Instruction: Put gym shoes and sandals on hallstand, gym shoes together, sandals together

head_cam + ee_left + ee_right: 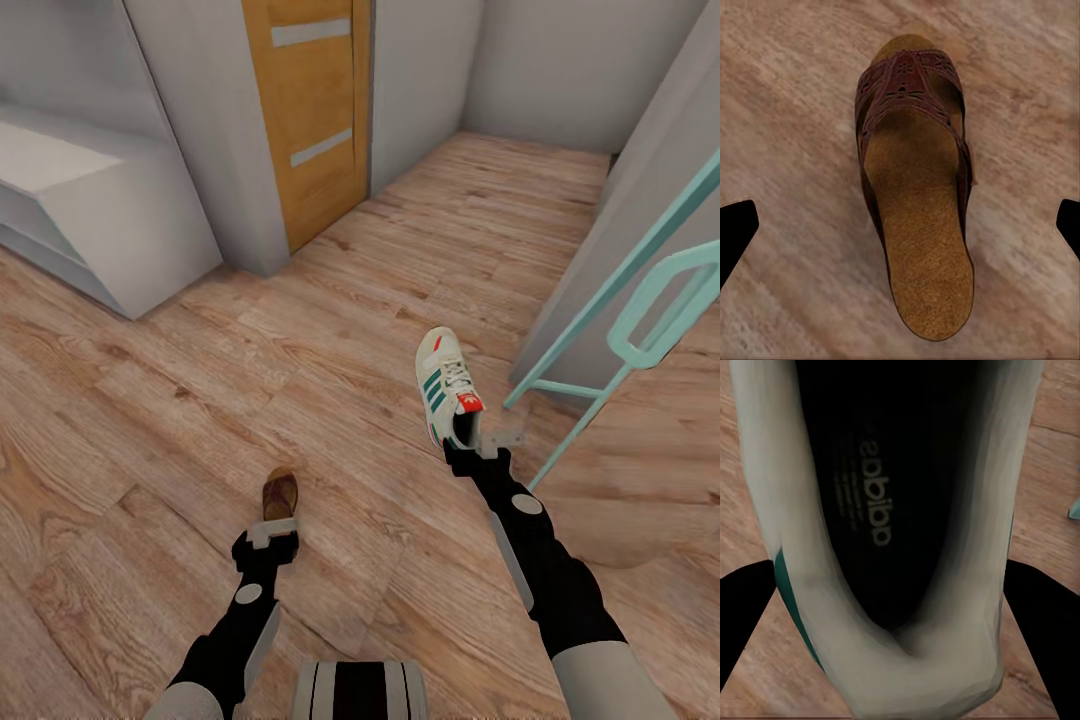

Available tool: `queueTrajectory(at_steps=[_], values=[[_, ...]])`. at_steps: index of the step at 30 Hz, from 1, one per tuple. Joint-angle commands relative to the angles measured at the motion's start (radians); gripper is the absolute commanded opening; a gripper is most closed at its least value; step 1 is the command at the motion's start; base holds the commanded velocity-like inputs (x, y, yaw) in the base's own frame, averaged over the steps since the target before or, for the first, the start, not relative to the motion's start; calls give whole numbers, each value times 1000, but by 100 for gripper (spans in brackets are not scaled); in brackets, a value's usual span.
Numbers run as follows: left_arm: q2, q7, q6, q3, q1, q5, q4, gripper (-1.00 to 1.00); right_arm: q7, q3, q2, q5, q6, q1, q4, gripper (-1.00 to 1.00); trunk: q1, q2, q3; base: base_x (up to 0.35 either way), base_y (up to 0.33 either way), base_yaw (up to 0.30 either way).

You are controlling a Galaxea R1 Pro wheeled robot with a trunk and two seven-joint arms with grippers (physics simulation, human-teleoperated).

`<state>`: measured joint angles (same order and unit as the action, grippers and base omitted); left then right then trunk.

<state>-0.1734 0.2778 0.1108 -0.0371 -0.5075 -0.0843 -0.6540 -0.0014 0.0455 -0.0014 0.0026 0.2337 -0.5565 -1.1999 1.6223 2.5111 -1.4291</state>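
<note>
Head view: the right gripper [470,445] sits at the heel end of a white sneaker [447,385] with green side stripes and a red tongue label, toe pointing away from the robot. In the right wrist view the sneaker [881,547] shows its dark insole with printed lettering, and the two dark fingers [746,619] stand on either side of the heel, their jaws closed around it. The pictures do not settle whether the sole rests on the floor [150,420] or hangs just above it.

The left gripper [268,535] hovers over a brown sandal [280,494] lying on the wood-grain planks, toe away from the robot. In the left wrist view the sandal [916,195] shows a patterned strap over the toe end and a tan footbed. The left fingers [735,229] appear at both picture edges, well apart from the sandal, so the jaws are wide and hold nothing.

At the head view's upper left stands a light grey shoe rack [90,215] with a low bench top, near a wooden door [305,110]. At the right stands a pale teal frame [640,310], near the sneaker.
</note>
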Motion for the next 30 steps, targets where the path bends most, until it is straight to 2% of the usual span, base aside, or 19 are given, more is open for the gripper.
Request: queueTrajectory(at_steps=[1,10,18,30], values=[[-1,1,2,-4,-1,-9,1,100,0,1,0,0,6,0,-2,-100,0,1,-5,0,0,0],[3,1,9,5,-7,-9,-1,100,0,1,0,0,6,0,0,-100,4,3,-51,0,0,0],[3,1,54,5,-8,-8,1,100,0,1,0,0,6,0,-1,-100,4,3,-56,0,0,0],[6,1,59,5,-7,-8,4,100,0,-1,0,0,5,0,-4,-100,10,5,-117,0,0,0]])
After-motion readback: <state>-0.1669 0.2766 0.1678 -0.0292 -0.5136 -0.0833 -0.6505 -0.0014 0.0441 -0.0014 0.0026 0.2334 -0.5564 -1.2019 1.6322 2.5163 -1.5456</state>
